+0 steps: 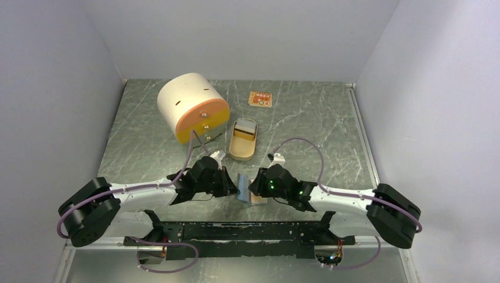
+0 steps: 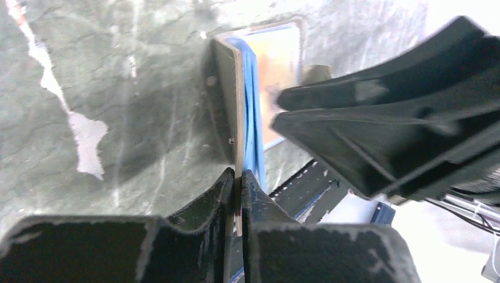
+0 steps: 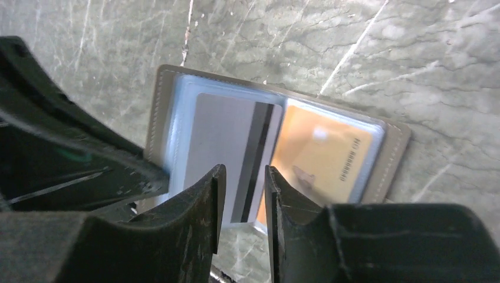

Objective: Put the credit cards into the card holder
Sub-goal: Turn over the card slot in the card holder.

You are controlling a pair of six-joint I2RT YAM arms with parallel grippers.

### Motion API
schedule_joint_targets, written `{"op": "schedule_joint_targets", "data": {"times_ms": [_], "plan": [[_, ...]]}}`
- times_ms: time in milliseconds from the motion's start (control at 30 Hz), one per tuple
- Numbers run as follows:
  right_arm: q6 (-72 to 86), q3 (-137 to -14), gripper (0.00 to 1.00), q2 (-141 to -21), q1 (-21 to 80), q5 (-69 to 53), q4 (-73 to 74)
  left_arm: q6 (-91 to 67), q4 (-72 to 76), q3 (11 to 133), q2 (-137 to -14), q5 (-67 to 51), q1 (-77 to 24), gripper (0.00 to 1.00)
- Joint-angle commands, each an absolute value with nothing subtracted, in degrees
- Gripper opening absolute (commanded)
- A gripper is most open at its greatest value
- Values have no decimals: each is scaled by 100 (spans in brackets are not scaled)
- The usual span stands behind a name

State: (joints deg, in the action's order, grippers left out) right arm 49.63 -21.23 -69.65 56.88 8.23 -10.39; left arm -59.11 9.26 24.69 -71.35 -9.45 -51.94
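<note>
Grey card (image 3: 230,141) – lower left corner hidden behind right jaws – overlaps card holder (image 3: 395,153).

Two slim robot arms, mirror images. Left arm (image 1: 141,188): chunky black shoulder block, glossy white link, black wrist housing. Right arm (image 1: 348,197): same build, with small green lights glowing on the wrist. Looping purple cable (image 1: 298,140) along each arm, white connector plugs near the wrists. Black crossbar (image 1: 247,231) joining the bases. Left hand (image 2: 238,177) and right hand (image 3: 243,177): matte black, wedge-shaped fingers, scuffed pale along the edges, thick at the root, tapering to blunt tips.
</note>
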Motion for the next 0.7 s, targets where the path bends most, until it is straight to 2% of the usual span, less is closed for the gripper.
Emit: {"op": "schedule_joint_targets", "data": {"times_ms": [0,167,267,467,667], "plan": [[4902,-2236,35,-6413,5660,1260,-335,-5831,519,2406,-7247,-719,-5177,12],[4879,-2217,37,-5989,5661,1491,-100,-5828,559,2370,-7202,-716,-5169,12],[4894,-2141,39,-6122,5656,1479,-224,-5811,622,2382,-7276,-768,-5172,12],[4824,-2082,22,-6738,5666,1330,-654,-5776,660,2422,-7289,-799,-5172,13],[4747,-2015,13,-7332,5661,1364,-1019,-5736,687,2535,-7299,-843,-5170,16]]}}
